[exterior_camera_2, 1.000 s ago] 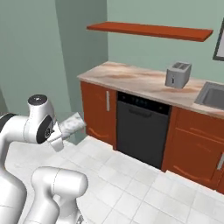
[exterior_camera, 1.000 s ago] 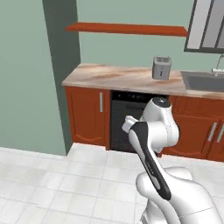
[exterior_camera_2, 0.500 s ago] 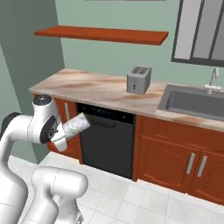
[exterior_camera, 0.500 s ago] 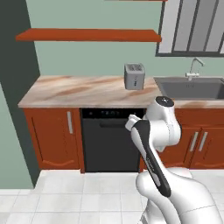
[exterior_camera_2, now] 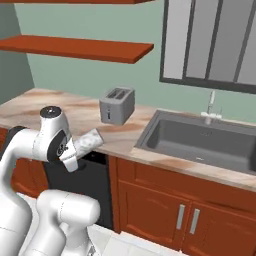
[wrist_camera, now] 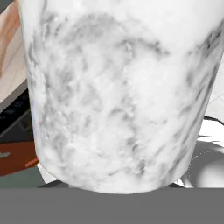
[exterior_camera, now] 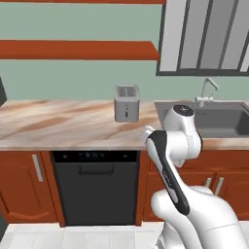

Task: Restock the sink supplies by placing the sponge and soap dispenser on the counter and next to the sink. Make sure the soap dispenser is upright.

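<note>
Left base view – step: the arm stood folded in front of the counter (exterior_camera: 73, 127), beside the sink (exterior_camera: 221, 119); judged as the carrying stage for the soap dispenser, not yet set down.
Left base view – shapes: the sink was a dark grey recessed rectangle with a slim chrome faucet (exterior_camera: 207, 90); a boxy grey toaster (exterior_camera: 127, 102) stood on the counter just left of the sink.
Right base view – soap dispenser: the soap dispenser (exterior_camera_2: 88, 140) lay tilted at the hand, held out over the counter's front edge, left of the sink (exterior_camera_2: 210, 142) and in front of the toaster (exterior_camera_2: 116, 105).
Right base view – gripper: the gripper (exterior_camera_2: 75, 150) appeared clenched around the bottle's lower end, though the fingers were hidden.
Right base view – materials: veined beige marble-look top over reddish-brown wood cabinets (exterior_camera_2: 175, 205).
Hand view – texture: a smooth white cylinder with cloudy grey marbling (wrist_camera: 118, 92), close against the camera.
Next move: judged to call for righting the bottle and setting it on the counter next to the sink.
</note>
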